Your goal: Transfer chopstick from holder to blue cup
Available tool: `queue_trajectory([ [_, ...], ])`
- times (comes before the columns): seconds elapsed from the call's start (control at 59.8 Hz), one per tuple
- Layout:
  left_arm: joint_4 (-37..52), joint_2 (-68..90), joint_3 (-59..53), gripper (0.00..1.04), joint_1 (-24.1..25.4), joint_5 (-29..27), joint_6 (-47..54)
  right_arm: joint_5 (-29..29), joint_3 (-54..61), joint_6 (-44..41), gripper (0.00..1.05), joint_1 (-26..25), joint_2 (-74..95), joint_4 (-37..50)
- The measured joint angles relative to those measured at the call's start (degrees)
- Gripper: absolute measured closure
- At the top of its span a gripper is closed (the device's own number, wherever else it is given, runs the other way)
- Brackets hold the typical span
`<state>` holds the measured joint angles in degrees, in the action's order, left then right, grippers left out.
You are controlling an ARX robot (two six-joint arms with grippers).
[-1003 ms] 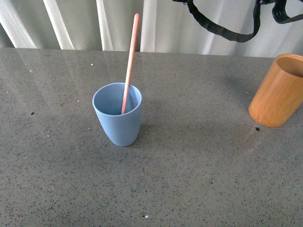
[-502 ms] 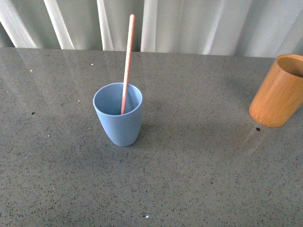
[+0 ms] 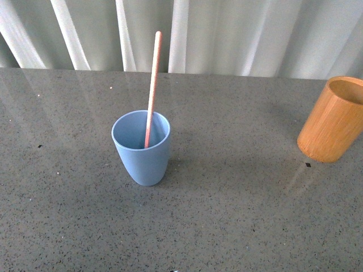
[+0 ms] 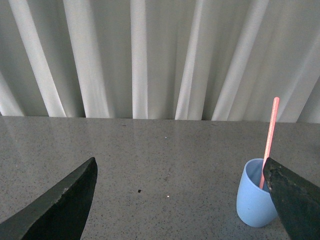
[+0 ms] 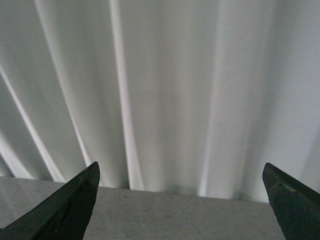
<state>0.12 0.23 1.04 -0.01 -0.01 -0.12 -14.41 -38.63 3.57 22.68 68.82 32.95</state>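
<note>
The blue cup (image 3: pixel 142 148) stands upright on the grey speckled table, left of middle in the front view. The pale-pink chopstick (image 3: pixel 152 85) stands in it, leaning on the far rim. The orange-brown holder (image 3: pixel 332 120) stands at the right edge; no stick shows in it. No arm shows in the front view. In the left wrist view my left gripper (image 4: pixel 180 200) is open and empty, with the cup (image 4: pixel 254 200) and chopstick (image 4: pixel 270 135) beside one dark finger (image 4: pixel 295 200). My right gripper (image 5: pixel 180 200) is open and empty, facing the curtain.
A white pleated curtain (image 3: pixel 227 34) hangs behind the table's far edge. The grey table (image 3: pixel 227 215) stretches across the front view, with a few small dark specks (image 3: pixel 308 165) on it.
The black cable and arm parts at the top right earlier have left the front view. The chopstick has settled a little more upright in the cup. The view has shifted slightly.
</note>
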Motion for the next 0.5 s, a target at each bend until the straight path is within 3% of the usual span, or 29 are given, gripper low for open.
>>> queue_trajectory([
  [0.201,0.00,0.00,0.00,0.07,0.00,0.00,0.00,-4.76,9.18,-1.46,0.10,-7.85,-13.84,-4.52],
  [0.502,0.00,0.00,0.00,0.07,0.00,0.00,0.00,0.61,19.41,1.60,0.10,-32.24,-41.20,-25.18],
])
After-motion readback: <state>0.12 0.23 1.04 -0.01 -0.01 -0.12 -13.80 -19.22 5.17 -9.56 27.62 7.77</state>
